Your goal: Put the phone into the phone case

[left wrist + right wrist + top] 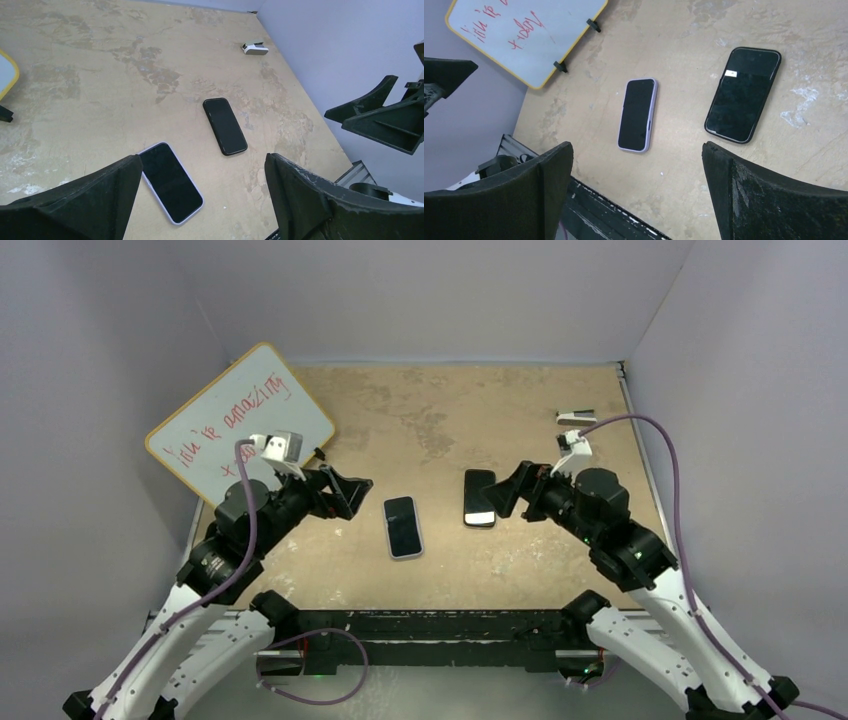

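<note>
A robotics lab cell: plain pale walls (430, 300) box in a stained tan surface (430, 410), two cabled arms (240, 530) sit mounted on a rail (430, 625) at its edge, a handwritten whiteboard (235, 410) beside.

The phone (403, 525) lies in the phone case (652, 107) at mid-worktop (450, 410), a second handset (480, 498) just right and slightly behind; a whiteboard (240, 420) stands far left.

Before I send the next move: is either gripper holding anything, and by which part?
Nothing is held. The left gripper and right gripper both stand open, clear of the phone lying in the phone case.
</note>
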{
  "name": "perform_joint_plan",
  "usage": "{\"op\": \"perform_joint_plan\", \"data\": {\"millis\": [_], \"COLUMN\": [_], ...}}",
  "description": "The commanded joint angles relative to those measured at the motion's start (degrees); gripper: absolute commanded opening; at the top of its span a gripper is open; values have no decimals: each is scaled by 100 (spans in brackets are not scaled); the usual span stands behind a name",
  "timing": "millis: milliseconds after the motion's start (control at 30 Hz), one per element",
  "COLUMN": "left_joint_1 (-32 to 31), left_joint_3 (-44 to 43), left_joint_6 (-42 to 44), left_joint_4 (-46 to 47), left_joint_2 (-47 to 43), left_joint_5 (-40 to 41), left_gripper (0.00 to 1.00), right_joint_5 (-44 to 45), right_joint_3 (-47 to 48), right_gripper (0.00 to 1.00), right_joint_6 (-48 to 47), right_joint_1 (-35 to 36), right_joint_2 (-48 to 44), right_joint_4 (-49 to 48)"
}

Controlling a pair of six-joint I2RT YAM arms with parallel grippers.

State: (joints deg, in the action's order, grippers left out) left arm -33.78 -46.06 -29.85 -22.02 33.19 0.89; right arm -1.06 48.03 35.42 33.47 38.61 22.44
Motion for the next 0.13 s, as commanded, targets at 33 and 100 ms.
{"op": "perform_joint_plan", "data": {"millis": [33,100], "left_joint_1": [3,8], "left_joint_3": [48,75], "left_joint_6": [-136,-135], "left_joint_4": [116,123], "left_joint_2": [8,-8], "left_joint_5": [27,59], "left_gripper": [96,97], "right_joint_5": [-158,-158], "right_joint_3": [-132,-122], "right_gripper": [99,99], "right_joint_6": [149,148], "right_joint_1": [10,11], "right_joint_2": [-3,9], "right_joint_4": [-63,-56]}}
